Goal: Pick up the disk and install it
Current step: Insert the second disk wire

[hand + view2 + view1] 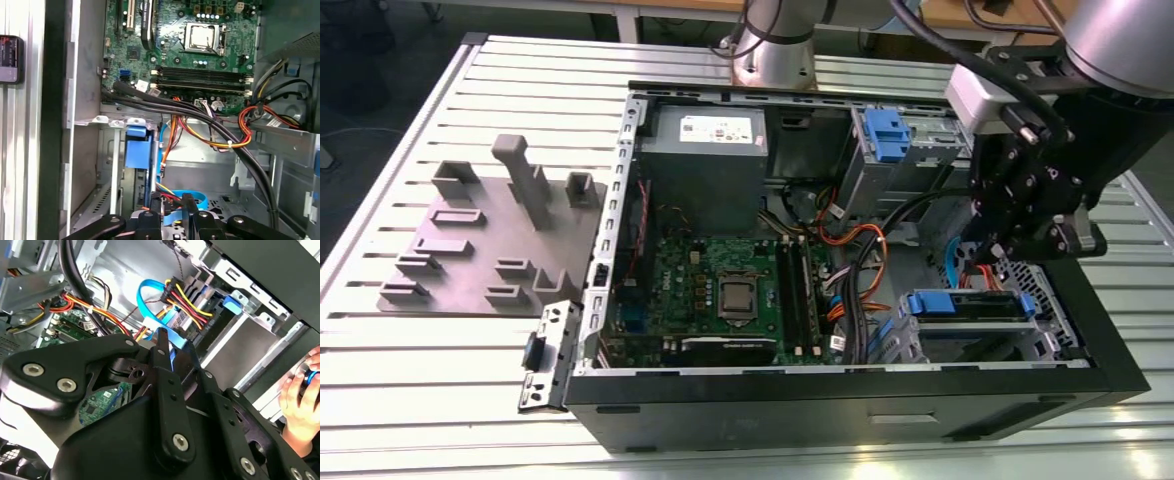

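here the pincer (1001,255) hangs inside the computer case (720,400), fingers partly open.

We see the open computer case (854,300) from above, farther off; both wrist views sit close inside it.

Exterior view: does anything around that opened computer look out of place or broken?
Nothing looks broken. A loose metal bracket lies on the table by the computer case's corner, at the exterior view's left. In the second wrist view, a person's hand sits close beside the case.
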Available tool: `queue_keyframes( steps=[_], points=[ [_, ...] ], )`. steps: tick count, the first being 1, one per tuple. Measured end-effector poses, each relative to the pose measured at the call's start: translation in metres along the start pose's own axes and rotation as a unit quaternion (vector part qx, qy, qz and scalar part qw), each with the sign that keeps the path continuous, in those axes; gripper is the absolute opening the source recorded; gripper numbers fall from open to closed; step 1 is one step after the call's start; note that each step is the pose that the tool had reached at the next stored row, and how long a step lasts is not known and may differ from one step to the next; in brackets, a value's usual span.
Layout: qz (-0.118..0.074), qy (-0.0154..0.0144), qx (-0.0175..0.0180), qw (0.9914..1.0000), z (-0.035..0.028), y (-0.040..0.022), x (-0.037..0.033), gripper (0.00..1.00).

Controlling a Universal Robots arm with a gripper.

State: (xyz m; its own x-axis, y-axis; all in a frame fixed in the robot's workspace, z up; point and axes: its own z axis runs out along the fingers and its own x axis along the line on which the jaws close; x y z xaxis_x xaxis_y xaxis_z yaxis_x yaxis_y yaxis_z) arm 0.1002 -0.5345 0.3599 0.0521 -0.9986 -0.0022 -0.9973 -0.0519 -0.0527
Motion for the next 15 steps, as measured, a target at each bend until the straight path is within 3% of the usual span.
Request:
queue_keyframes(
  steps=[2, 8, 13, 15],
  points=[
    [0.0, -0.0009, 0.0001, 1.0, 0.0, 0.0001, 0.0024, 0.31],
    [0.0, -0.0078, 0.0004, 0.99997, 0.0006, 0.0003, 0.006, 0.31],
    [0.001, -0.0178, 0.0009, 0.99984, 0.0035, 0.0005, 0.0062, 0.3],
    [0.001, -0.0216, 0.0011, 0.99977, 0.0041, 0.0005, 0.0062, 0.17]
  ],
)
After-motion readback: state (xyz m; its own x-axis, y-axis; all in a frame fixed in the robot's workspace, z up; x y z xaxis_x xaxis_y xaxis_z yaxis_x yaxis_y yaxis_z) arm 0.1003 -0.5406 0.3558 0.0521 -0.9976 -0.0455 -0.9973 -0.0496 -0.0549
